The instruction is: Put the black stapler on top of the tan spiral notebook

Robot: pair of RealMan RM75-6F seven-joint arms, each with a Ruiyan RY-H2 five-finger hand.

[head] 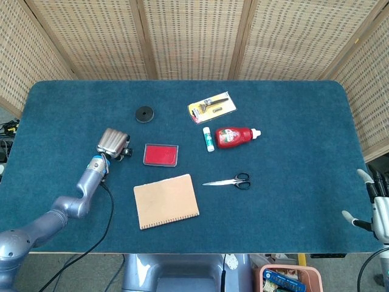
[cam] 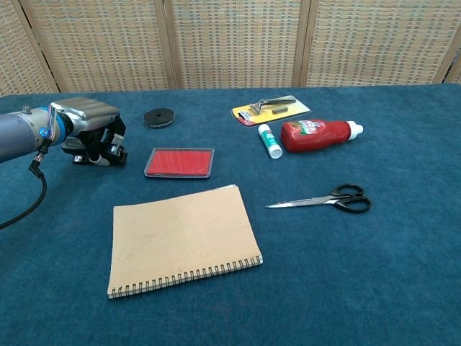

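The black stapler [cam: 103, 154] lies on the blue table at the left, mostly covered by my left hand [cam: 90, 128]. That hand's fingers curl down around it and grip it. In the head view only a dark sliver of the stapler [head: 125, 151] shows beside the left hand [head: 112, 142]. The tan spiral notebook [head: 166, 201] lies flat nearer the front, spiral edge toward me, and the chest view shows the notebook [cam: 180, 238] right of and below the hand. My right hand [head: 377, 210] hangs off the table's right edge, fingers apart, holding nothing.
A red flat case [cam: 179, 162] lies just right of the stapler. Farther back are a black disc [cam: 158, 117], a carded razor [cam: 271, 109], a glue stick [cam: 270, 140] and a red bottle [cam: 317, 134]. Scissors [cam: 324, 200] lie right of the notebook.
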